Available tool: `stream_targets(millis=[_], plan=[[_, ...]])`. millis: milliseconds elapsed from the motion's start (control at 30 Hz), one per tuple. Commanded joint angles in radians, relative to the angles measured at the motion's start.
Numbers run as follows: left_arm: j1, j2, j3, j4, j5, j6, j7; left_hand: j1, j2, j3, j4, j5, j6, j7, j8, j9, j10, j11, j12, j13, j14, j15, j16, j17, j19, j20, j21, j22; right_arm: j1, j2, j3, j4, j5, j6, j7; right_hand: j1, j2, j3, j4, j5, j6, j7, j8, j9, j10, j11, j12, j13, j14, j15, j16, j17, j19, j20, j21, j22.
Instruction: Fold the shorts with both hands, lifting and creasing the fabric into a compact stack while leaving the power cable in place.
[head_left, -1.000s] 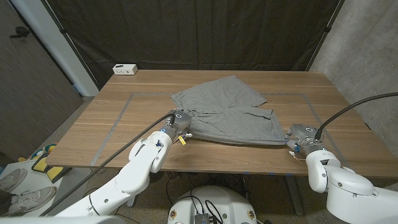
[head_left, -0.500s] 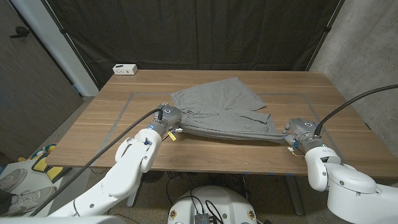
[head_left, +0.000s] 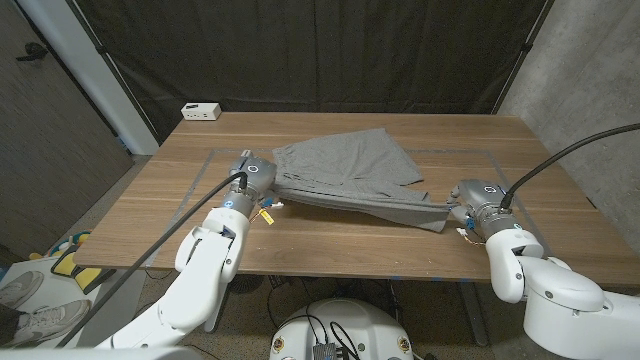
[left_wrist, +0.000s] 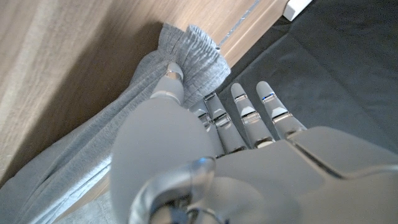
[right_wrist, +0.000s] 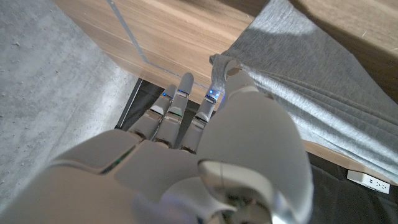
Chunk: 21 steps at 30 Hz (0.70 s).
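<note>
Over the surface's (head_left: 150, 210) middle, both hands pinch the grey shorts (head_left: 350, 165).
Left hand (head_left: 252, 178) grips the waistband corner; right hand (head_left: 470, 200) clamps the opposite end, thumb visible in wrist views.

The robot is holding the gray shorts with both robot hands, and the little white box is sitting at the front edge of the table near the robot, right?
Not quite. The white box sits at the table's far edge, away from the robot, as the head view shows. The rest holds: the left robot hand and right robot hand both hold the gray shorts.
</note>
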Motion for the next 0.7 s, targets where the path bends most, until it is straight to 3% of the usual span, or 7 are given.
stream_targets(millis=[33,200,267,333,400,467,700], plan=[[0.031,-0.064,-0.047,0.031,0.087,0.015,0.096,0.014,0.002,0.009,0.001,0.005,0.044,0.019,0.003,0.009,0.005,0.0,-0.002,0.005,0.007,-0.153,0.001,0.003,0.017,0.001,0.013,0.003,-0.001,0.012,-0.019,0.024,-0.108,0.053,-0.036,0.014,0.001,-0.005,0.003,0.004,0.012,0.005,-0.004,0.005,0.009,-0.003,0.0,0.005,0.01,-0.181,0.005,0.004,0.001,-0.028,0.006,0.003],[0.033,-0.08,-0.063,0.046,0.054,0.017,0.172,0.015,0.0,0.008,0.0,0.004,0.051,0.015,0.005,0.009,0.011,0.0,-0.001,0.005,0.014,-0.153,0.004,0.004,0.023,0.002,0.019,0.004,-0.021,0.031,0.008,0.063,-0.143,0.108,-0.047,0.016,0.002,-0.006,0.004,0.004,0.012,0.006,-0.007,0.005,0.011,-0.003,0.0,0.007,0.011,-0.181,0.005,0.006,0.002,-0.027,0.007,0.003],[0.034,-0.08,-0.068,0.051,0.037,0.016,0.206,0.018,0.001,0.008,0.0,0.004,0.054,0.015,0.005,0.009,0.02,0.001,0.002,0.006,0.018,-0.156,0.007,0.006,0.03,0.001,0.024,0.004,0.015,0.054,-0.057,0.092,-0.252,0.097,-0.024,0.016,0.002,-0.006,0.004,0.004,0.011,0.007,-0.008,0.005,0.011,-0.003,0.0,0.007,0.011,-0.18,0.004,0.006,0.002,-0.029,0.007,0.003],[0.034,-0.082,-0.073,0.054,0.023,0.019,0.231,0.02,0.0,0.007,-0.001,0.004,0.058,0.015,0.006,0.008,0.027,0.0,0.003,0.006,0.022,-0.157,0.01,0.006,0.036,-0.001,0.029,0.005,-0.016,0.06,-0.004,0.099,-0.221,0.128,-0.034,0.018,0.004,-0.005,0.004,0.005,0.01,0.006,-0.009,0.006,0.012,-0.003,0.0,0.007,0.011,-0.181,0.003,0.006,0.003,-0.029,0.008,0.003],[0.036,-0.081,-0.08,0.052,-0.001,0.017,0.251,0.022,-0.001,0.006,-0.002,0.003,0.064,0.019,0.007,0.008,0.031,-0.001,0.004,0.006,0.026,-0.158,0.012,0.007,0.037,-0.001,0.031,0.005,-0.001,0.072,-0.026,0.118,-0.278,0.13,-0.012,0.019,0.005,-0.005,0.003,0.005,0.01,0.008,-0.01,0.006,0.014,-0.003,0.0,0.008,0.012,-0.182,0.003,0.007,0.004,-0.031,0.008,0.003],[0.037,-0.08,-0.083,0.052,-0.014,0.018,0.272,0.024,-0.003,0.004,-0.003,0.003,0.066,0.025,0.008,0.008,0.033,-0.001,0.004,0.006,0.027,-0.159,0.013,0.008,0.039,-0.001,0.033,0.005,-0.024,0.081,0.011,0.127,-0.264,0.154,-0.021,0.021,0.005,-0.006,0.003,0.006,0.009,0.007,-0.012,0.006,0.014,-0.003,0.0,0.009,0.014,-0.183,0.004,0.008,0.003,-0.032,0.008,0.003],[0.025,-0.086,-0.085,0.05,-0.031,0.027,0.283,0.03,-0.01,-0.004,-0.004,0.003,0.077,0.035,0.007,0.006,0.035,0.0,0.001,0.006,0.032,-0.159,0.018,0.011,0.041,0.0,0.041,0.006,-0.029,0.114,0.04,0.173,-0.321,0.201,0.026,0.027,0.004,-0.007,0.001,0.007,0.007,0.008,-0.016,0.007,0.017,-0.003,0.0,0.01,0.014,-0.183,0.0,0.009,0.001,-0.033,0.008,0.003]])
